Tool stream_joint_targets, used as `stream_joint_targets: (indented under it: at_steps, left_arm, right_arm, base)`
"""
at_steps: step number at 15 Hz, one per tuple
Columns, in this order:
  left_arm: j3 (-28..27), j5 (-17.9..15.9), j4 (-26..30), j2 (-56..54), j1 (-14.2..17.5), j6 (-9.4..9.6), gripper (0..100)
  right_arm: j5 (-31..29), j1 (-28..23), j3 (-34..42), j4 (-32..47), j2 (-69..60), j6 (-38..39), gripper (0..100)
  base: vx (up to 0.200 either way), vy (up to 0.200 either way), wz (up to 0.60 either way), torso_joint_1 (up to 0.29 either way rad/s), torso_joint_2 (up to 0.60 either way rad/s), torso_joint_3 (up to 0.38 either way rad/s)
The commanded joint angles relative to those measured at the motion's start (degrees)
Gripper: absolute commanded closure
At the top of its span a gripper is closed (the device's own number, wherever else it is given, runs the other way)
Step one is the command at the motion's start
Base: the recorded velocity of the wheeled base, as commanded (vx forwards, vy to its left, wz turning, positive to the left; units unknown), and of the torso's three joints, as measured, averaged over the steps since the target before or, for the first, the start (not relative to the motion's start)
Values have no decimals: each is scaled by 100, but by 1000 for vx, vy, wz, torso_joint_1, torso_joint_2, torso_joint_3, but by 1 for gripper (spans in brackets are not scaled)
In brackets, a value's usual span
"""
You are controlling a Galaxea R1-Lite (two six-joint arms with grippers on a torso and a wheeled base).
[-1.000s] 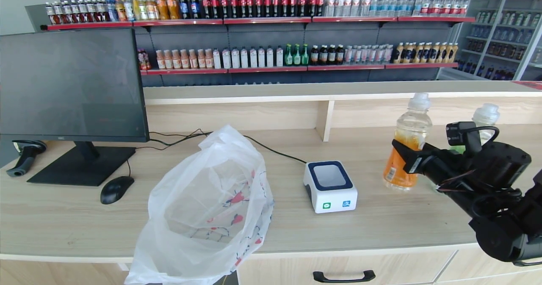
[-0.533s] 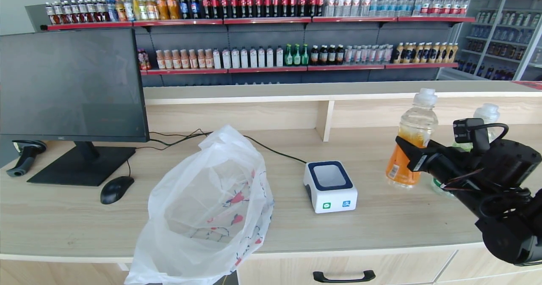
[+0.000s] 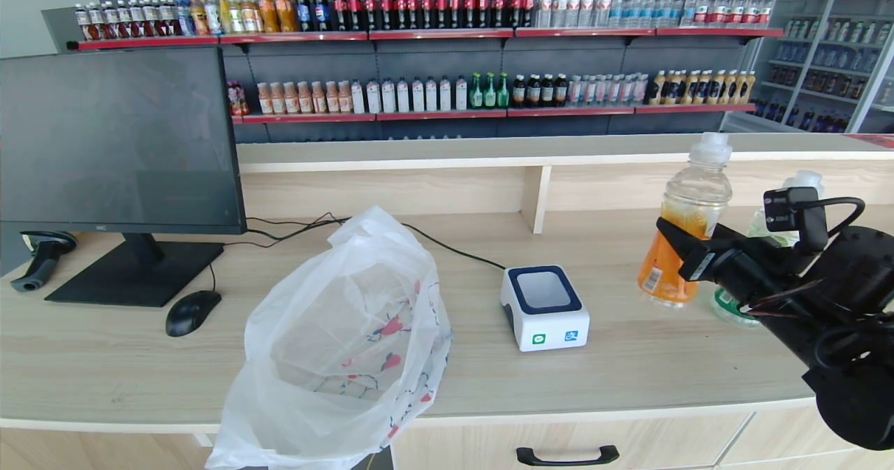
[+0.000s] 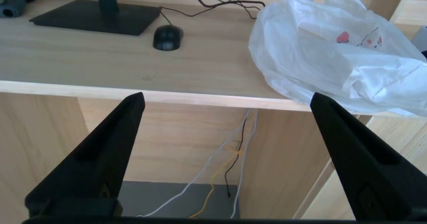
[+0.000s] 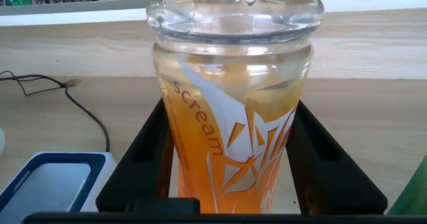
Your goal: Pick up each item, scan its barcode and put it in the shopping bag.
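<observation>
Right end effector (image 3: 679,244) (image 5: 233,184): black fingers closed narrow on the lower body of the orange drink bottle (image 3: 688,218) (image 5: 233,131), one finger on each side. The bottle leans slightly and sits at the right end of the desk (image 3: 628,365); I cannot tell whether its base touches the desk. It is clear ribbed plastic with a white cap. Orange liquid fills the labelled lower part, and the shoulder above is clear. Just behind the right arm stands a second clear bottle (image 3: 805,180) with a white cap and a green label, partly hidden. Left end effector (image 4: 227,164): fingers spread wide, gripping nothing, in front of the desk's front edge. Barcode scanner (image 3: 545,306) (image 5: 47,181): a small white box with a dark blue frame around a pale window, a cable running from it, placed between bottle and bag. Shopping bag (image 3: 349,344) (image 4: 333,44): thin translucent white plastic, crumpled, with red print, mouth open, drooping over the front edge. Desk surface is pale wood grain. At its left end are a monitor (image 3: 119,142) and a black mouse (image 3: 192,311).
</observation>
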Motion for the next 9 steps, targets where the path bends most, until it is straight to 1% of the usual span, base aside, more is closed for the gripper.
stream_joint_targets:
  at_steps: [1, 3, 9]
  left_arm:
    - [0, 0, -1, -2, 0, -1, 0]
    - [0, 9, -1, -2, 0, -1, 0]
    - [0, 0, -1, -2, 0, -1, 0]
  right_arm:
    - [4, 287, 112, -3, -286, -20, 100]
    - [4, 639, 235, -3, -497, -29, 100]
    - [4, 1597, 209, -3, -945, -11, 100]
  base:
    - [0, 0, 0, 0, 0, 0]
    - [0, 0, 0, 0, 0, 0]
    - [0, 0, 0, 0, 0, 0]
